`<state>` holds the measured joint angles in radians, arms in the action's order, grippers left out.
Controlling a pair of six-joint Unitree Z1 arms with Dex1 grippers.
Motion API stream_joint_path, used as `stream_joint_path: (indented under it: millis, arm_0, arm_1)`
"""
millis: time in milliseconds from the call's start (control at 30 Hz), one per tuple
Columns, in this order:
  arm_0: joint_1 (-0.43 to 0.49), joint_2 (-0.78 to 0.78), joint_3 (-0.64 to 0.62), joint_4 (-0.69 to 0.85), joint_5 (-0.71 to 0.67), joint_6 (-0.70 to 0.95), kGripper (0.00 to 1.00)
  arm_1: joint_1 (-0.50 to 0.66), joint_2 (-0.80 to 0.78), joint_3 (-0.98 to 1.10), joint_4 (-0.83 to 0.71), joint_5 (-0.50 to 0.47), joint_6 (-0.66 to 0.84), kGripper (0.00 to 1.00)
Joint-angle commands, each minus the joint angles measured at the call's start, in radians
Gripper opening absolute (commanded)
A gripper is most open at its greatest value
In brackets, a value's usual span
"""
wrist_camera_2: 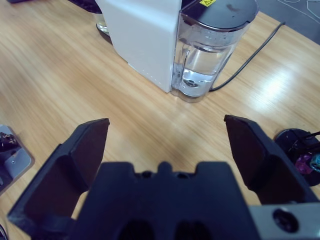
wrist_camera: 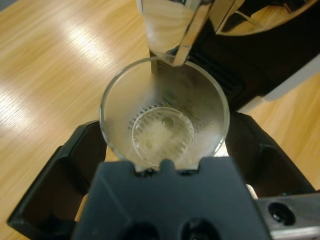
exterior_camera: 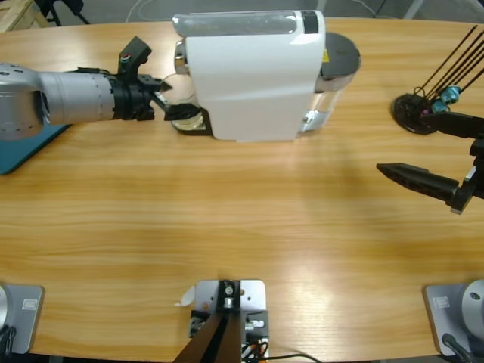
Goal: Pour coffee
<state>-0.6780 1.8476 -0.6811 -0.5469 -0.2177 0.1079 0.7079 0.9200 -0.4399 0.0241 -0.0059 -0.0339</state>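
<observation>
A clear glass cup [wrist_camera: 165,135] stands under the chrome spout [wrist_camera: 175,30] of the white coffee machine [exterior_camera: 249,76], on its black drip tray. The cup looks empty, its inside wall misted. My left gripper [wrist_camera: 165,127] is open around the cup, one black jaw on each side. In the high view the left gripper [exterior_camera: 168,102] reaches in from the left to the machine's front, where the cup [exterior_camera: 187,116] shows only partly. My right gripper [exterior_camera: 389,171] hovers open and empty over bare table at the right, facing the machine [wrist_camera_2: 140,35] and its water tank [wrist_camera_2: 207,55].
A black round stand [exterior_camera: 416,113] with thin rods sits at the back right. A teal mat [exterior_camera: 23,151] lies at the left edge under the left arm. The machine's black cord [wrist_camera_2: 250,55] runs off behind the tank.
</observation>
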Motion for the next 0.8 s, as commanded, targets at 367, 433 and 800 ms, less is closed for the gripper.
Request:
stream_joint_path:
  millis: [367, 433, 800]
  arm_0:
    - [0.017, 0.084, -0.018, -0.039, -0.056, -0.008, 0.571]
    - [0.017, 0.084, -0.017, -0.039, -0.058, -0.008, 0.508]
    - [0.020, 0.063, 0.064, -0.067, -0.060, -0.007, 0.471]
  arm_1:
    - [0.007, 0.054, 0.019, -0.006, 0.015, -0.004, 1.000]
    - [0.007, 0.054, 0.018, -0.006, 0.015, -0.004, 1.000]
    - [0.007, 0.059, 0.018, -0.006, 0.014, -0.004, 1.000]
